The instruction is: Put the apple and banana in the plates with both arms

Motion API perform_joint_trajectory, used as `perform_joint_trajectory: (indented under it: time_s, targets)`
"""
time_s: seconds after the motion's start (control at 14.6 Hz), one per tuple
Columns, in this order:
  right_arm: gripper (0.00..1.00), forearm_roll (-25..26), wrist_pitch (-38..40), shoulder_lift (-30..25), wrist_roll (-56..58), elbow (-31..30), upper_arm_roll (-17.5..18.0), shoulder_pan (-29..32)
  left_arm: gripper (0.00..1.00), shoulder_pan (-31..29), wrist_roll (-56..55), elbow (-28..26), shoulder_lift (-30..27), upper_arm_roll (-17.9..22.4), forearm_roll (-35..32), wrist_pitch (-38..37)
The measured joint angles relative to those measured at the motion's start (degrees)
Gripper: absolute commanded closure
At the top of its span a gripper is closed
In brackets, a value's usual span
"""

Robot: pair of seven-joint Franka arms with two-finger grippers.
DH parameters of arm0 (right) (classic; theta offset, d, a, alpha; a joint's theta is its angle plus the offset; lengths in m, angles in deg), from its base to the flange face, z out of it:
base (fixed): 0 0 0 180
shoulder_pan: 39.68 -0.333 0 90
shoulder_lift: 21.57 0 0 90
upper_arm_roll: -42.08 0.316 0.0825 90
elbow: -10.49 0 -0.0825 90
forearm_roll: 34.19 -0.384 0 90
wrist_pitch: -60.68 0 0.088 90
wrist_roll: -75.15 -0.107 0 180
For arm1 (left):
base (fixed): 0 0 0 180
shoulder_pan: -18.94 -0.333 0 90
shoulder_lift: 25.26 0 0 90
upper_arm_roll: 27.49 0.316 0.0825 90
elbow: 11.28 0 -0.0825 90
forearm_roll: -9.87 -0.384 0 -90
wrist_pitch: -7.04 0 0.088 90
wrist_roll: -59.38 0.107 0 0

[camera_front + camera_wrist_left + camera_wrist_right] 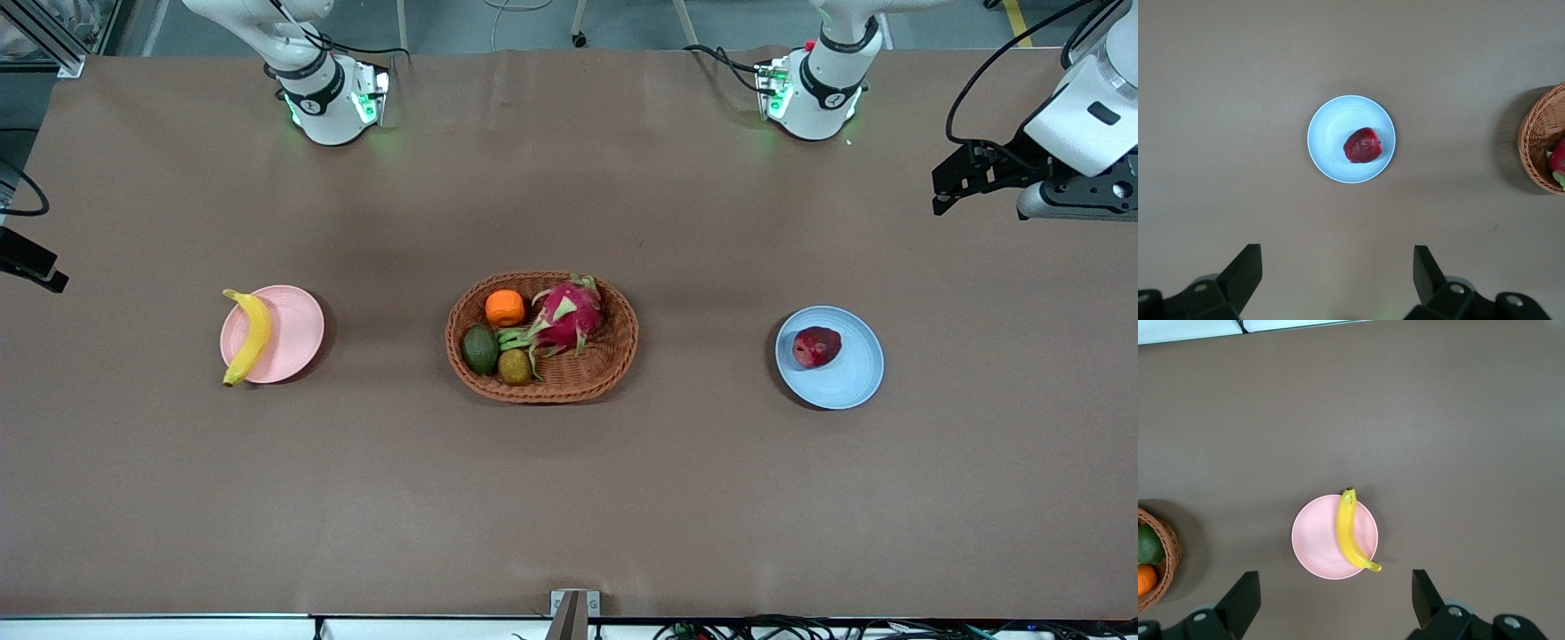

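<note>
The apple [816, 347] lies on the light blue plate [845, 384], under and apart from the left end effector [1338, 270], whose fingers stand wide open and empty. The banana [249, 336] lies across the pink plate [289, 333], both tips past the rim, below the right end effector [1336, 592], likewise open and empty. Only the front view shows the whole wicker basket [613, 356] between the plates, holding a dragon fruit [566, 313], orange [504, 308], avocado [480, 349] and kiwi [515, 365]; each wrist view catches just its edge. The front view shows the left end effector's own black body, up over the worktop [569, 498] edge. No readable writing shows.
</note>
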Motion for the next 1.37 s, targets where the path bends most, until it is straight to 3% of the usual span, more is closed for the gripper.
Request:
perform_joint_trajectory:
  time_s: [0.82, 1.37]
  targets:
    - [0.00, 0.00, -3.78, -9.53, 0.01, -12.93, 0.18, 0.00, 0.00, -0.04, 0.00, 1.20, 0.19, 0.23, 0.00, -0.08]
    - [0.00, 0.00, -2.88, -10.82, -0.41, -13.97, 0.21, 0.00, 0.00, -0.05, 0.00, 1.58, 0.53, 0.27, 0.00, -0.44]
